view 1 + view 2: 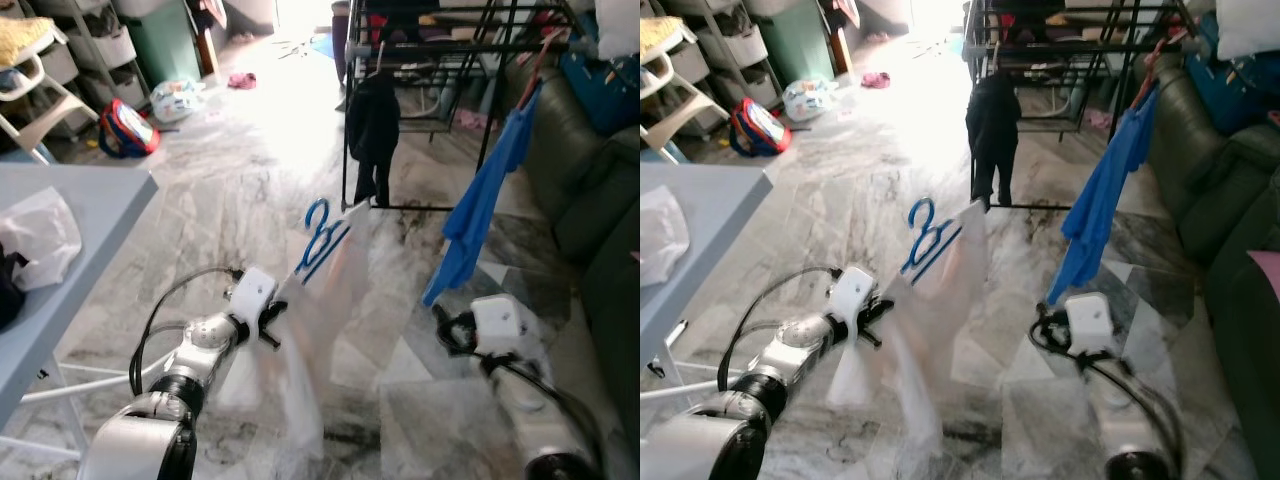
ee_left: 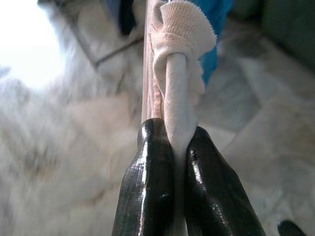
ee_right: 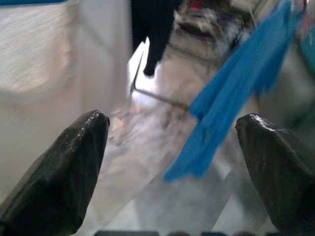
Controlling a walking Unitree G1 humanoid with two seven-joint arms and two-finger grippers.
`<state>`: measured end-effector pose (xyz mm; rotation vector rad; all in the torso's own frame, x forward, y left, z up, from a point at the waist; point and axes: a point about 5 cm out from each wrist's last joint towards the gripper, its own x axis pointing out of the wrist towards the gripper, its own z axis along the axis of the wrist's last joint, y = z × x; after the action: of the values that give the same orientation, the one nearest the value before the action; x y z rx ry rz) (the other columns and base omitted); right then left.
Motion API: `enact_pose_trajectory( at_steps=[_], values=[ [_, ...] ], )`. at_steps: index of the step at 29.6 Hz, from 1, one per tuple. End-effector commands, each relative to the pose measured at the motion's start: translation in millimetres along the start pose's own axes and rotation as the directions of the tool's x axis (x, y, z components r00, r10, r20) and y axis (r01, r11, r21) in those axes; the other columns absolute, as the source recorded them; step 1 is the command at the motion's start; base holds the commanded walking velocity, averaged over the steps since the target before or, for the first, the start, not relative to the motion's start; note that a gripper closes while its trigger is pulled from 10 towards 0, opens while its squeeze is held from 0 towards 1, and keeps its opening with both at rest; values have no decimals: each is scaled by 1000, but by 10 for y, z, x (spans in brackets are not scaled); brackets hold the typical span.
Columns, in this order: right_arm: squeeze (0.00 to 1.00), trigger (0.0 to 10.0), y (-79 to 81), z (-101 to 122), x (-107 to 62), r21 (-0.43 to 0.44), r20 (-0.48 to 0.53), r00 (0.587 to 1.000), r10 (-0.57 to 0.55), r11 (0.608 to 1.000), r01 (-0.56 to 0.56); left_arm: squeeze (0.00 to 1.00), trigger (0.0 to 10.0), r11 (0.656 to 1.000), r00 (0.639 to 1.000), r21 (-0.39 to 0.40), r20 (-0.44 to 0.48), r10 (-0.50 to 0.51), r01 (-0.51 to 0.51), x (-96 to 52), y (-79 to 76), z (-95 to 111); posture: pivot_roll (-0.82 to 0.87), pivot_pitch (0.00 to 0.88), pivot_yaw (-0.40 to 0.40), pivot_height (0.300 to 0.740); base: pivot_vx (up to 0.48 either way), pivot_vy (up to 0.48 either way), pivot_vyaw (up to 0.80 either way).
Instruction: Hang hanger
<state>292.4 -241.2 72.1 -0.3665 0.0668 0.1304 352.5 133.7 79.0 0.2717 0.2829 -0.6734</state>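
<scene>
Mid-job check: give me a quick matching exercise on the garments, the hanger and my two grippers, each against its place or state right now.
Things:
1. white garment
2. blue garment
3. black garment
4. right gripper

Places or states:
A. hanging from the front bar of the drying rack
B. open, holding nothing
C. on the blue hanger, pinched by the left gripper
D. hanging at the rack's right end, beside the dark sofa

Pairs: 1-C, 2-D, 3-A, 4-B
</scene>
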Motion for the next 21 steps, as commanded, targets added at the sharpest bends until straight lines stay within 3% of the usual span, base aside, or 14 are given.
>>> enact_pose_trajectory(
  at_steps=[1,3,4,5,7,8,9,12,16,17,21],
  values=[
    [0,10000,57,34,-12,-29,21,998,59,998,-59,0,10000,999,999,29,32,-42,41,-1,16,84,-100,142,79,740,0,0,0],
    [0,10000,-68,162,-72,-116,62,987,148,983,-140,0,10000,991,994,80,25,-108,106,7,41,186,-107,150,91,740,0,0,0],
    [0,10000,-136,258,-131,-198,65,972,225,958,-209,0,10000,982,990,132,-3,-138,138,-2,70,223,-112,155,93,740,0,0,0],
    [0,10000,-136,258,-131,-198,65,972,225,958,-209,0,10000,982,990,132,-3,-138,138,-2,70,223,-112,155,93,740,0,0,0],
    [0,10000,-158,334,-203,-256,40,949,313,921,-293,0,10000,969,985,173,-34,-172,175,-24,93,227,-122,160,100,740,0,0,0],
    [0,10000,-158,334,-203,-256,40,949,313,921,-293,0,10000,969,985,173,-34,-172,175,-24,93,227,-122,160,100,740,0,0,0],
    [0,10000,-165,383,-255,-275,16,928,371,894,-353,0,10000,954,977,213,-60,-204,213,-43,104,230,-126,164,103,740,0,0,0],
    [0,10000,-173,411,-281,-273,5,920,392,886,-376,0,10000,940,971,242,-75,-227,239,-53,103,235,-126,164,103,740,0,0,0],
    [0,10000,-127,494,-382,-290,-41,857,514,814,-503,0,10000,907,951,286,-125,-283,308,-71,86,220,-132,173,110,740,0,0,0],
    [0,10000,-141,539,-395,-298,-47,850,525,805,-513,0,10000,883,940,325,-150,-307,340,-87,71,197,-134,173,109,740,0,0,0],
    [0,10000,-192,578,-401,-280,-72,847,527,804,-525,0,10000,860,918,322,-145,-369,397,-98,36,210,-134,177,110,740,0,0,0]
  ],
)
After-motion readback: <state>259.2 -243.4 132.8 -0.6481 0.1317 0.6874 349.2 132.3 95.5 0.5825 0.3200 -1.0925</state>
